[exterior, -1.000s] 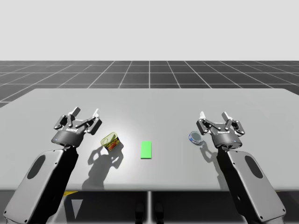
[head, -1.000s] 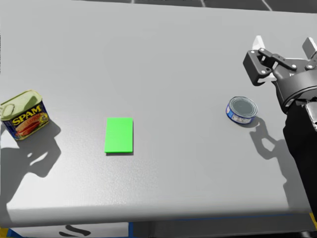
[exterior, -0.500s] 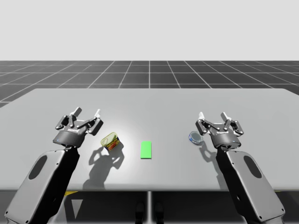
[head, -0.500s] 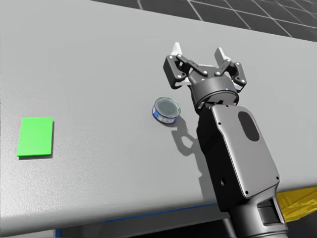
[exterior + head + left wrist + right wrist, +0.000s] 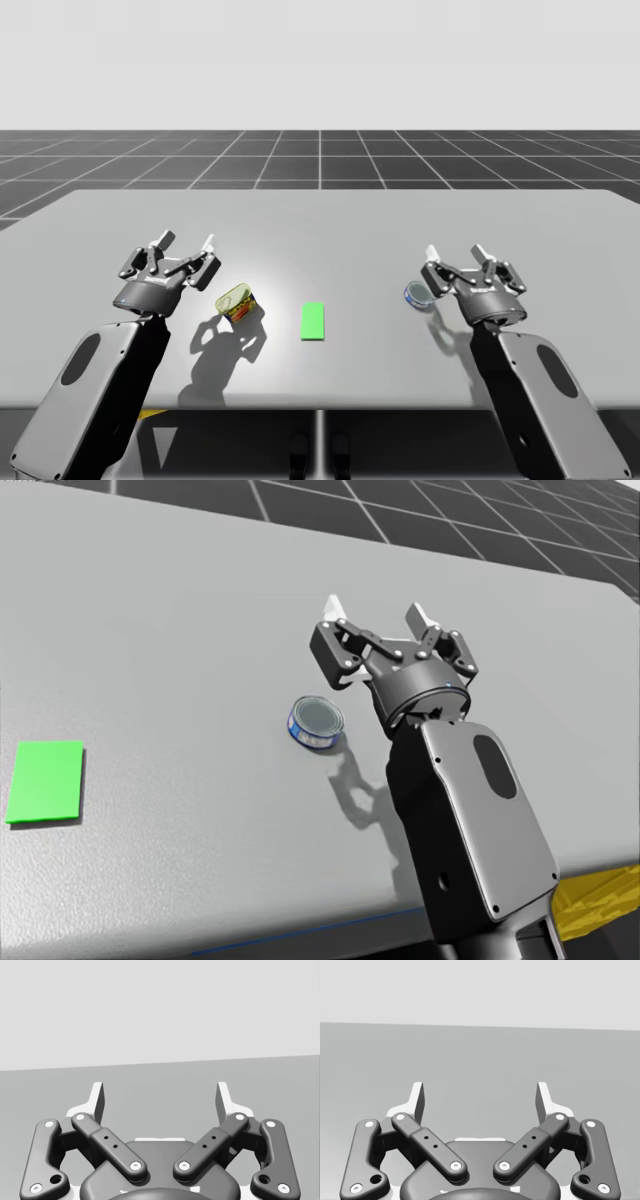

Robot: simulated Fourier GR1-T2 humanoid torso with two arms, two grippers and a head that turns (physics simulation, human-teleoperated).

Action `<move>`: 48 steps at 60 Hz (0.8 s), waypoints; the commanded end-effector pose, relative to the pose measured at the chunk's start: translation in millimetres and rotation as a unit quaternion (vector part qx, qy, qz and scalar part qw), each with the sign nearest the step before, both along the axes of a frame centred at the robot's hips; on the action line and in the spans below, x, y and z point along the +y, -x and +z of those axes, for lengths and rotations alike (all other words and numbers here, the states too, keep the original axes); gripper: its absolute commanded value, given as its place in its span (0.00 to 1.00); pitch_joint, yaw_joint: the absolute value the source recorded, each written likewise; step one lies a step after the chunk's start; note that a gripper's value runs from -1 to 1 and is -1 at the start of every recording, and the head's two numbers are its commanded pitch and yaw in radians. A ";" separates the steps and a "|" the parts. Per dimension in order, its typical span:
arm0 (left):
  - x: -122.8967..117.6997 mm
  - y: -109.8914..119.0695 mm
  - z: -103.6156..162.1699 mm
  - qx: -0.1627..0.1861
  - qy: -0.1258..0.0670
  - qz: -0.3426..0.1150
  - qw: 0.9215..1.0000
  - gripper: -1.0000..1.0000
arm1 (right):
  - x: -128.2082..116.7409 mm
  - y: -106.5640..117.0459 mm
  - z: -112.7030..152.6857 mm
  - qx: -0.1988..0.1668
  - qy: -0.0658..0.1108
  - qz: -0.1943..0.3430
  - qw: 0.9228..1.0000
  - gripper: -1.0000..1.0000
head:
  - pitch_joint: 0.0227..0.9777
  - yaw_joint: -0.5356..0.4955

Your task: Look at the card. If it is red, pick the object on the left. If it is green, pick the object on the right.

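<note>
A green card (image 5: 314,321) (image 5: 45,781) lies flat at the table's middle. Left of it a yellow rectangular can (image 5: 236,301) rests tilted; right of it sits a low round blue can (image 5: 418,295) (image 5: 316,723). My right gripper (image 5: 456,252) (image 5: 375,613) (image 5: 480,1098) hovers open just right of and behind the blue can, with nothing between its fingers. Just left of the yellow can, my left gripper (image 5: 186,242) (image 5: 160,1098) is open too and holds nothing.
The grey table (image 5: 330,215) runs wide behind the objects. Its front edge (image 5: 300,930) lies close below the card and cans. My right forearm (image 5: 470,820) stretches from the front edge to the blue can's right side.
My head has turned further right, so the card sits at the head view's left edge. My right gripper has shifted slightly right and down. The left arm has not moved.
</note>
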State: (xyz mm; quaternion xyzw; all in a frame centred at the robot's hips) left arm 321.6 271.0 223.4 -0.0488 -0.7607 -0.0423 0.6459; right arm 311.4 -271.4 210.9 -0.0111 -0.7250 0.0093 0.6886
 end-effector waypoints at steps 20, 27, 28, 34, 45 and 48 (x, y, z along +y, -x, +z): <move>-1.0 -1.1 -3.0 0.007 0.001 -0.003 1.000 0.00 | -5.7 55.1 -29.1 0.051 -0.025 0.091 0.994 0.00 | 0.84 0.12; -1.1 -1.5 -3.5 0.007 0.000 -0.004 1.000 0.00 | -9.4 56.9 -49.5 0.072 -0.022 0.100 0.992 0.00 | 0.84 0.12; -1.0 -1.5 -3.5 0.007 0.000 -0.004 1.000 0.00 | -10.0 56.9 -53.8 0.074 -0.017 0.100 0.992 0.00 | 0.84 0.12; -1.0 -1.5 -3.5 0.007 0.000 -0.004 1.000 0.00 | -10.8 56.3 -65.5 0.083 -0.007 0.098 0.992 0.00 | 0.84 0.12; -2.6 -2.3 -5.0 0.010 -0.002 -0.006 1.000 0.00 | -4.7 47.9 -79.2 0.090 0.009 0.104 0.990 0.00 | 0.84 0.12; -2.6 -2.3 -4.9 0.010 -0.002 -0.006 1.000 0.00 | -3.2 44.7 -81.5 0.095 0.006 0.107 0.990 0.00 | 0.84 0.12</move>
